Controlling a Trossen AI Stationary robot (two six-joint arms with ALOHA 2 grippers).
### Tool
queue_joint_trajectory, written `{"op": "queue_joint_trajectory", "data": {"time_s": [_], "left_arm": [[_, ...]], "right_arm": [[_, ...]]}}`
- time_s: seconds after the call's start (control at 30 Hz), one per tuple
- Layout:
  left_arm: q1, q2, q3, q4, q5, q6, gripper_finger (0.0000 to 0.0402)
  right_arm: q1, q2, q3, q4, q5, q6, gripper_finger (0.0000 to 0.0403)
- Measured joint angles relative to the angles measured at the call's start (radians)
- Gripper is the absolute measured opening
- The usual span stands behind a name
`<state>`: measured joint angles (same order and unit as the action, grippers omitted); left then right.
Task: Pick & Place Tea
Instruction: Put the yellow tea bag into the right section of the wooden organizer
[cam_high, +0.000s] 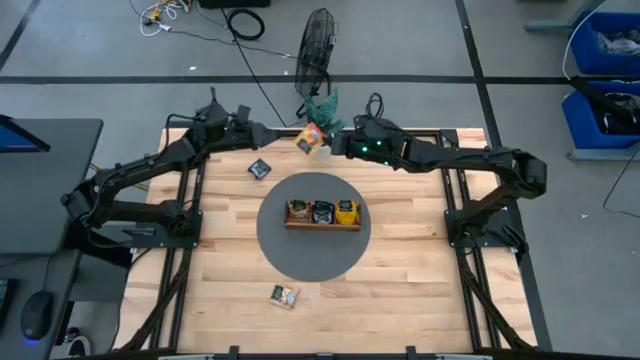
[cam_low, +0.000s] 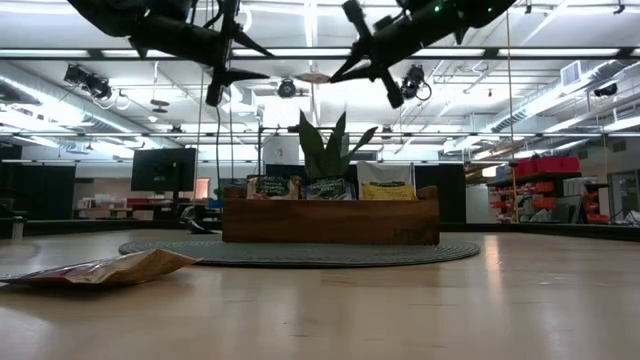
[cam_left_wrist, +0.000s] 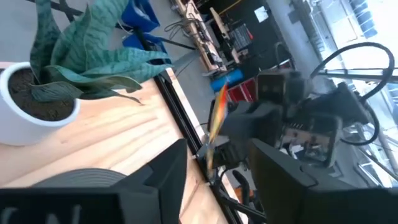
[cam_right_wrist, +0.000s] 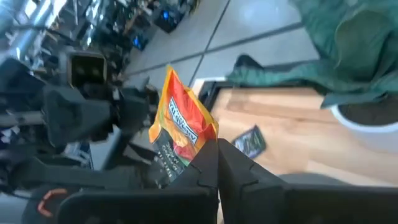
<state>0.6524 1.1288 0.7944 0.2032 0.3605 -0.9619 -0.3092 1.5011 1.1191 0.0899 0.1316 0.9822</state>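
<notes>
Left gripper (cam_high: 268, 132) first: we find it high over the far edge of the table (cam_high: 400, 290), its dark fingers (cam_left_wrist: 163, 180) spread apart with nothing between them. Just beside it, to the right, an orange-yellow sachet (cam_high: 310, 137) hangs in the air, and we see it edge-on from the left wrist view.

Below that, on the bare wood near the far left of the grey round mat (cam_high: 313, 262), lies a dark sachet (cam_high: 260, 168), flat and apart from everything else.

Toward the middle, the wooden tray (cam_high: 322, 226) sits on the mat. We count three sachets standing in it side by side: a brown one (cam_high: 299, 211) at the left, a dark one (cam_high: 323, 211) in the middle, a yellow one (cam_high: 346, 210) at the right. Behind the tray, at the table's far edge, stands the potted plant (cam_high: 322, 105).

Nearer the front edge, left of centre, a white-green sachet (cam_high: 284, 296) lies on the wood, off the mat.

Further right, the right gripper (cam_high: 328, 145) is pinched tight on the lower corner of the orange-yellow sachet, holding it upright above the table. Our right wrist view shows the two fingers (cam_right_wrist: 245, 177) closed on the packet's edge.
</notes>
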Motion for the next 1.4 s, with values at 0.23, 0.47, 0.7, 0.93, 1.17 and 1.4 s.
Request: {"op": "queue_joint_trajectory", "data": {"time_s": [0.23, 0.47, 0.7, 0.93, 1.17, 1.4], "left_arm": [[-0.032, 0.006, 0.000, 0.013, -0.021, 0.003, 0.0201], [-0.098, 0.033, 0.000, 0.022, -0.086, 0.007, 0.0193], [-0.128, 0.084, -0.001, 0.110, -0.090, -0.021, 0.0173], [-0.130, 0.117, -0.001, 0.165, -0.078, -0.022, 0.0110], [-0.126, 0.117, -0.001, 0.174, -0.075, 0.007, 0.0009], [-0.093, 0.117, -0.001, 0.186, 0.040, 0.022, 0.0003]], "right_arm": [[0.004, -0.019, 0.000, 0.005, 0.029, -0.006, 0.0000], [0.010, -0.018, 0.000, 0.050, 0.044, -0.004, 0.0000], [0.020, -0.018, 0.000, 0.041, 0.036, 0.005, 0.0000], [0.042, -0.018, 0.000, 0.042, 0.079, 0.004, 0.0000], [0.048, -0.017, 0.000, 0.047, 0.071, 0.004, 0.0000], [0.045, -0.017, 0.000, 0.037, -0.058, -0.049, 0.0012]]}}
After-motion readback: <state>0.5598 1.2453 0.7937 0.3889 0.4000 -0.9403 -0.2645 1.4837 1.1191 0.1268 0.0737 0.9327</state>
